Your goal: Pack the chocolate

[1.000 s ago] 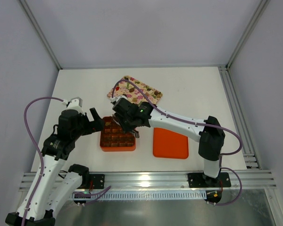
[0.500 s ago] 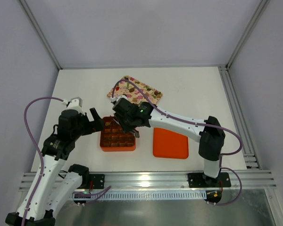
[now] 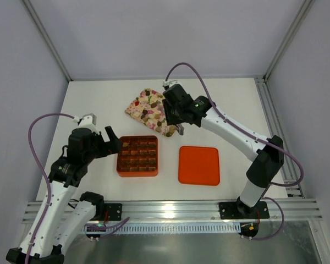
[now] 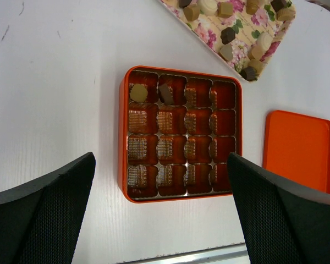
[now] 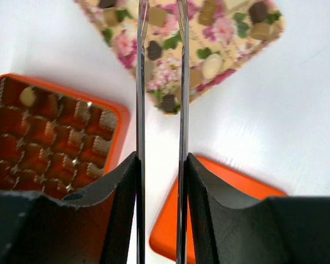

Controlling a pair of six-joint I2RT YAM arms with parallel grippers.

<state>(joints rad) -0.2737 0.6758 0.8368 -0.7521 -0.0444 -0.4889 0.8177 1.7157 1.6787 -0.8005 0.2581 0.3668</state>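
The orange gridded box (image 3: 137,155) sits left of centre on the table. In the left wrist view the box (image 4: 124,137) holds a tan chocolate (image 4: 138,92) and a dark chocolate (image 4: 165,93) in its top-row cells. Several more chocolates (image 5: 154,50) lie on the floral tray (image 3: 136,105). My right gripper (image 3: 177,126) hovers over the tray's near right edge. Its thin blades (image 5: 160,11) are a little apart and hold nothing. My left gripper (image 3: 113,144) is wide open and empty beside the box's left edge (image 4: 160,159).
The flat orange lid (image 3: 199,165) lies right of the box, and also shows in the left wrist view (image 4: 297,148) and the right wrist view (image 5: 220,209). Metal frame rails run along the table's near edge and right side.
My right arm has lifted off the orange box and swung back and right, and is now over the floral tray. The left arm has not moved.
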